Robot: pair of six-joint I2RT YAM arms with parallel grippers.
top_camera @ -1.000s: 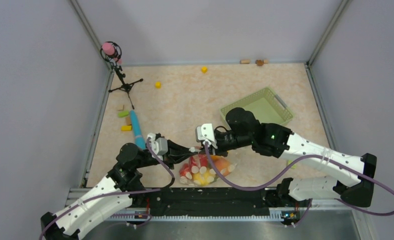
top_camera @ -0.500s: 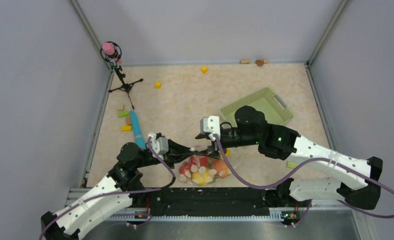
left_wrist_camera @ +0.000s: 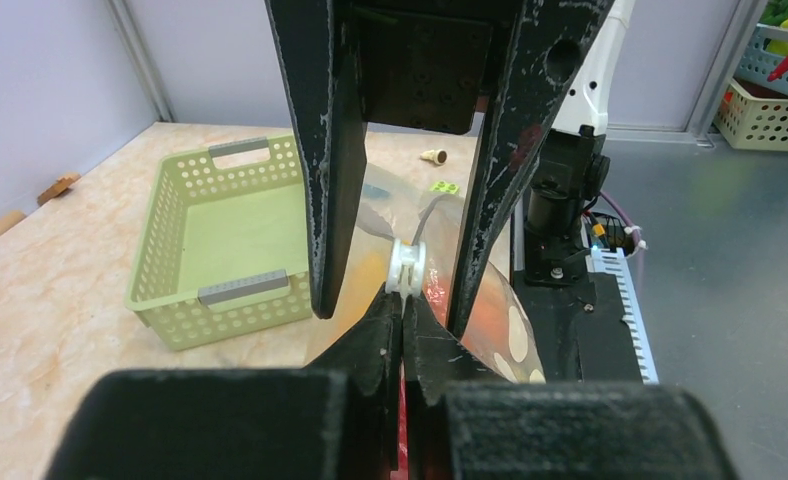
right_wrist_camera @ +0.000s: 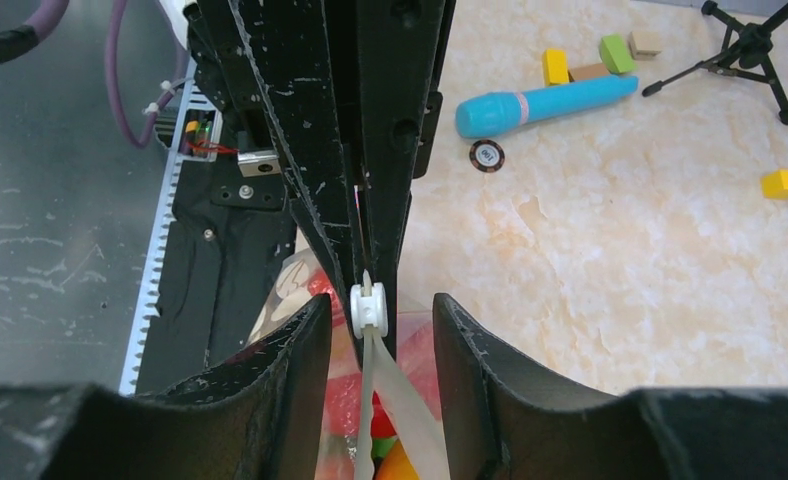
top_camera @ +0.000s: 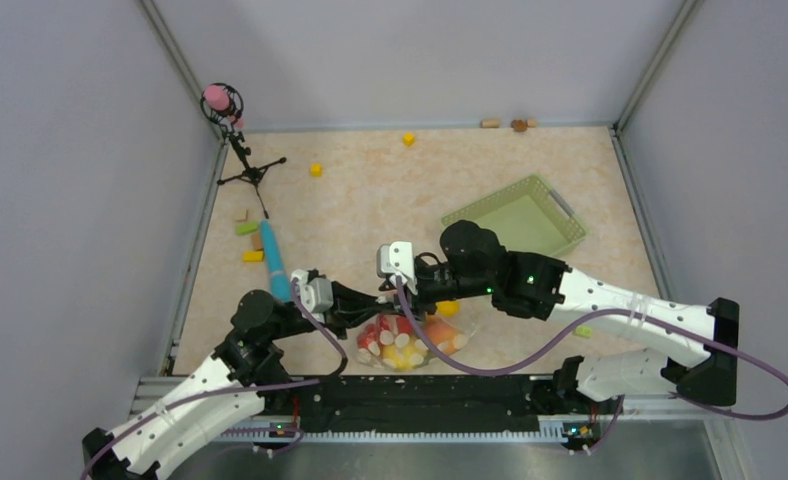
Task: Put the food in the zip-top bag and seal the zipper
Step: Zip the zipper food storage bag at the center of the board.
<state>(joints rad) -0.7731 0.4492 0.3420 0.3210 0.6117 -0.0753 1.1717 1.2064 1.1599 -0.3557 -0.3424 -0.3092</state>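
The zip-top bag point(top_camera: 410, 338), clear with white dots, hangs just above the table's near edge with the food point(top_camera: 402, 345) inside, red, yellow and orange. My left gripper point(left_wrist_camera: 402, 300) is shut on the bag's top edge, right behind the zipper's white slider point(left_wrist_camera: 407, 268). My right gripper point(right_wrist_camera: 380, 340) faces it from the other side. It is open, with one finger on each side of the slider point(right_wrist_camera: 368, 308), and touches neither side. The zipper point(right_wrist_camera: 395, 400) runs from the slider down between those fingers, its two strips parted below. Red food point(right_wrist_camera: 415, 365) shows under it.
A pale green basket point(top_camera: 515, 218) stands at the right rear and shows empty in the left wrist view point(left_wrist_camera: 220, 250). A blue cylinder point(top_camera: 273, 260), coloured blocks point(top_camera: 248, 228) and a small tripod point(top_camera: 248, 170) lie at the left. Yellow cubes point(top_camera: 315, 169) sit farther back.
My right gripper opened and let go, drew back to the right, then came left again and now straddles the slider. The left gripper stayed shut on the bag's edge.
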